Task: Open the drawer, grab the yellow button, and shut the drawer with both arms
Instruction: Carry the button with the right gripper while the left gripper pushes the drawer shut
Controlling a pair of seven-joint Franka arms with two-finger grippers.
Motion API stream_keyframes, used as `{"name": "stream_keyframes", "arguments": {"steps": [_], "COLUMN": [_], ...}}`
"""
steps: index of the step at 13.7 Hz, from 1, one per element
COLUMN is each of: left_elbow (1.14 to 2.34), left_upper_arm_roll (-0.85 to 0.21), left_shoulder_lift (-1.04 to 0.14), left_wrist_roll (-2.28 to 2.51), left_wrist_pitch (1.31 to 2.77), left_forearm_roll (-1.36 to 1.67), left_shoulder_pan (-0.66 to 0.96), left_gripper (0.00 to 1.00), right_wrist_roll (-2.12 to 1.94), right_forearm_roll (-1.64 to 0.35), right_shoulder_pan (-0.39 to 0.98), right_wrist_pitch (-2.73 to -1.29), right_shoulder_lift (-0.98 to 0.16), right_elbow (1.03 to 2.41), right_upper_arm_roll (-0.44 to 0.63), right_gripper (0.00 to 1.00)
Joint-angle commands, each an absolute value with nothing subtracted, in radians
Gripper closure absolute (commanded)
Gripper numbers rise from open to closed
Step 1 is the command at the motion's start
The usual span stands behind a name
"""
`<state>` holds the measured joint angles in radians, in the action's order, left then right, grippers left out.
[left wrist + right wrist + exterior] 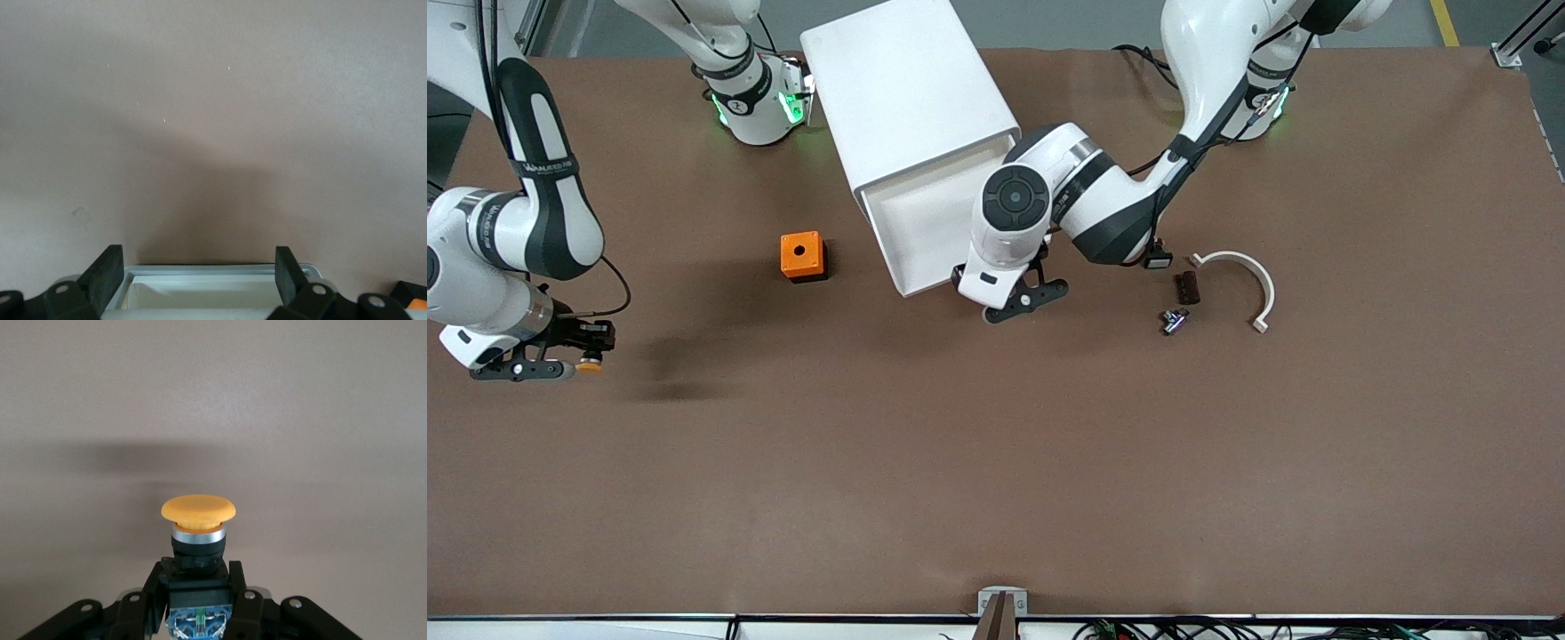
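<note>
1. The button (197, 520) is being held by the right pincer (560, 360), which is clamped on its dark body with the orange-yellow cap pointing out past the fingertips. It is being carried over bare desk (996, 462) at the right arm's end, well apart from the cabinet (907, 98).
2. The drawer (925, 231) is being left pulled out of the cabinet, and no part is seen lying on the bare part of its floor.
3. The left pincer (1024, 300) is being kept apart, its two fingers straddling the drawer's front edge without being seen to squeeze it.
4. Opening and taking are judged done; closing the drawer is judged to be what is left, and setting the button down is possibly left too.
5. An orange cube (802, 256) is being left on the desk between the two pincers, beside the drawer.
6. A white curved clip (1249, 276), a dark block (1186, 287) and a small metal part (1174, 320) are lying near the left pincer, toward the left arm's end.
7. The desk is covered in plain brown, and a grey floor is glimpsed past its edge.
</note>
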<state>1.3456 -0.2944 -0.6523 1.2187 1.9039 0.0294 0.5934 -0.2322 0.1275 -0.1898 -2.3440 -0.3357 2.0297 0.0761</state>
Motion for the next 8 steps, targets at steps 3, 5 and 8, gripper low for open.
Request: {"name": "stream_keyframes", "arguments": {"steps": [3, 5, 8], "left_elbow": [1.338, 1.338, 1.338], "left_upper_arm_roll": [-0.288, -0.288, -0.288], "left_shoulder_lift": [-0.653, -0.652, -0.653], "left_wrist_roll": [1.304, 1.319, 1.327], "left_wrist_pitch": [1.94, 1.947, 1.954], "left_forearm_roll": [0.061, 0.092, 0.129], "left_shoulder_pan": [0.658, 0.679, 0.707], "left_gripper": [0.0, 0.0, 0.0], "right_wrist_roll": [-0.265, -0.264, -0.247], "right_forearm_roll": [0.169, 0.169, 0.164], "right_shoulder_pan": [-0.247, -0.261, -0.275], "right_wrist_pitch": [-2.509, -2.546, -2.553], "right_shoulder_lift": [-0.439, -0.468, -0.509], "right_elbow": [2.033, 2.031, 2.022], "right_upper_arm_roll": [0.057, 0.057, 0.055], "right_gripper": [0.83, 0.83, 0.83]}}
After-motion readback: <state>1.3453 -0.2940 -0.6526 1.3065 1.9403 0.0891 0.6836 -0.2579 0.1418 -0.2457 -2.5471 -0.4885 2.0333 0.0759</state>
